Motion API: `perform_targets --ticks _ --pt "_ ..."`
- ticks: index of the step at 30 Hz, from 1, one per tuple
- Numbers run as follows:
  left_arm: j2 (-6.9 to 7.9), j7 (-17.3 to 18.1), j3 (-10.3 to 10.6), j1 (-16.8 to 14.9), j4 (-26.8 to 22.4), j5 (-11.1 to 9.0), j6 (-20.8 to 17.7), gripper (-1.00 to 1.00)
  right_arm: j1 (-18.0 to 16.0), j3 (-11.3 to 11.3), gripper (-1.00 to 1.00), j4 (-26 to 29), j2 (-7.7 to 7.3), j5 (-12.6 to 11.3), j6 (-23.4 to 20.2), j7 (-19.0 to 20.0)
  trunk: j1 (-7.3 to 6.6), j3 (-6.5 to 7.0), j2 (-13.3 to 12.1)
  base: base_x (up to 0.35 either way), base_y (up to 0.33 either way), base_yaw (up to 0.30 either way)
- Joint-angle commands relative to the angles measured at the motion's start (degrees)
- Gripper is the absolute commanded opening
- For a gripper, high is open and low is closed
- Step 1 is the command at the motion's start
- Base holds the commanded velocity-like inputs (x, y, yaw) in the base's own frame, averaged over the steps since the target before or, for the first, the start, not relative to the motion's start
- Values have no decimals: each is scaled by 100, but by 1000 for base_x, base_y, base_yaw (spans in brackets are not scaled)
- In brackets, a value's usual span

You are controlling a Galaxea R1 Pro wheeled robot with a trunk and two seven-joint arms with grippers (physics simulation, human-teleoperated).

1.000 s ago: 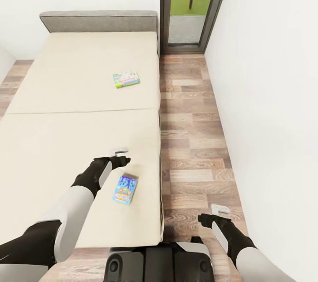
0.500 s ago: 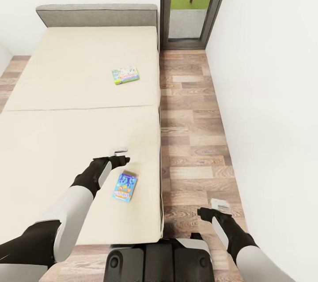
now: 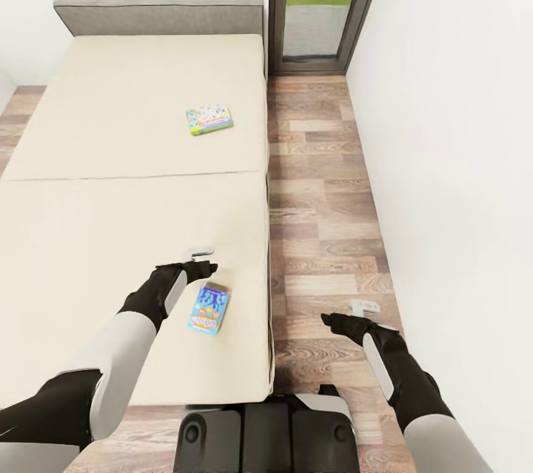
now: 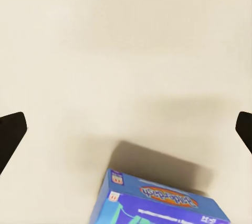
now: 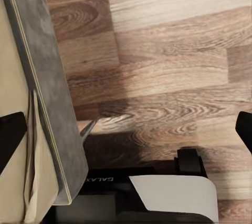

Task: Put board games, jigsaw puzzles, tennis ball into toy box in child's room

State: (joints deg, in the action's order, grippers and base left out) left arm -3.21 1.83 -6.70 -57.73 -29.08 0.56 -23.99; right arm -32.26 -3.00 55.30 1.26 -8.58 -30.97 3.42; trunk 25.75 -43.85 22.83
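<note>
The bed [image 3: 111, 236] is seen at the left of the head view, its right edge running alongside a strip of wood-plank floor [image 3: 326, 221]. Over the bed, near that right edge and toward the near end, the left gripper [image 3: 200, 257] is held above the mattress; in the left wrist view its two dark fingertips [image 4: 11, 134] are recorded at opposite borders of the frame, so the fingers are spread wide with nothing between them. The blue board game [image 3: 209, 309] lies flat on the mattress just on the robot's side of the fingers, close beside the forearm, with its long axis running roughly along the bed's length, slightly skewed; only its far end is caught in the wrist view. A pull-back of the left gripper toward the robot would be needed to bring the fingers over the box, it is judged. A second board game [image 3: 209, 120], green-bordered, lies farther up the bed, also near the right edge, well apart from the first. Count: two board games on the bed. To the right, the right gripper [image 3: 364, 307] is held over the floor, fingers likewise wide and empty; the left arm is clearly the nearer to the blue box.
</note>
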Motion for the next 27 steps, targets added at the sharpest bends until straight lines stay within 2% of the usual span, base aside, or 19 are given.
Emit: perform_targets --ticks 1,14,27 --pt "-6 19 -41 -1 -10 6 -36 100 12 -24 100 49 6 -11 -90 58 3 -16 9 0 0 0" --pt "-2 19 -36 -1 -10 6 -35 100 35 -27 100 113 6 -21 -182 123 3 -125 9 0 0 0" --pt "-5 19 -25 -1 -11 6 -35 100 35 -30 100 57 6 -21 -134 79 3 -143 9 0 0 0"
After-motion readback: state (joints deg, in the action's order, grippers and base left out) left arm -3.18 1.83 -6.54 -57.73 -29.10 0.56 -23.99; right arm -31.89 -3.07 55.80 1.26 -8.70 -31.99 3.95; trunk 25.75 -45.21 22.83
